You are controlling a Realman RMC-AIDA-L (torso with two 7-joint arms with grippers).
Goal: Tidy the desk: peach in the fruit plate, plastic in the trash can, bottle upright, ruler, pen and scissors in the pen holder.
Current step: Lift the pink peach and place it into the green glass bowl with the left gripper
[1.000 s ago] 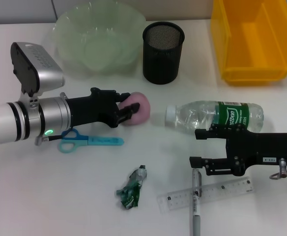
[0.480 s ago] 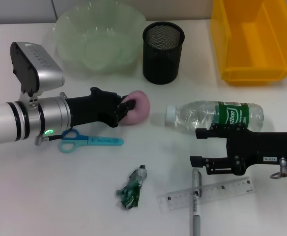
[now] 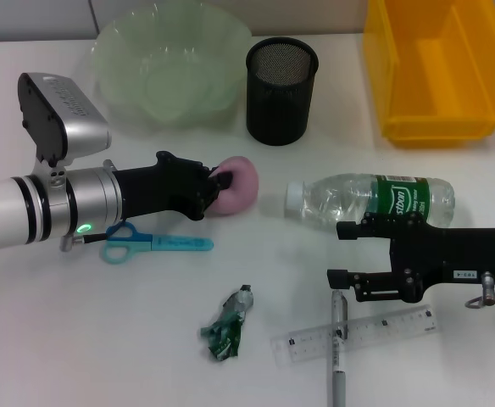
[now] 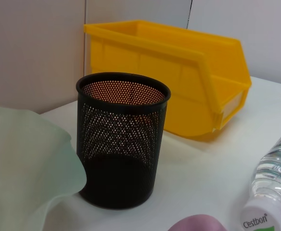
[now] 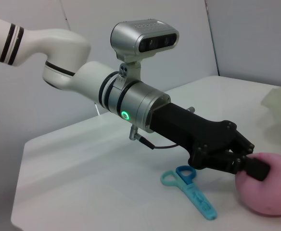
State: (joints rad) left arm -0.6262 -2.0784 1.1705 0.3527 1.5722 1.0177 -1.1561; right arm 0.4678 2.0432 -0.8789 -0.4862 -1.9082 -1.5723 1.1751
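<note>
My left gripper (image 3: 222,188) is shut on the pink peach (image 3: 242,183), which rests on the table left of centre; the right wrist view shows its fingers (image 5: 254,168) pressed on the peach (image 5: 271,195). Behind it stands the pale green fruit plate (image 3: 171,64). The black mesh pen holder (image 3: 281,89) is upright beside it. The bottle (image 3: 375,199) lies on its side. Just in front of it my right gripper (image 3: 339,253) is open. Below that, the pen (image 3: 338,352) lies across the ruler (image 3: 375,331). Blue scissors (image 3: 158,244) and crumpled green plastic (image 3: 226,326) lie at the front.
A yellow bin (image 3: 438,68) sits at the back right, also visible behind the pen holder (image 4: 121,139) in the left wrist view. The left arm's silver forearm (image 3: 52,195) spans the table's left side.
The left gripper's fingers have closed in on the peach, which has shifted slightly. The right arm has not moved.
</note>
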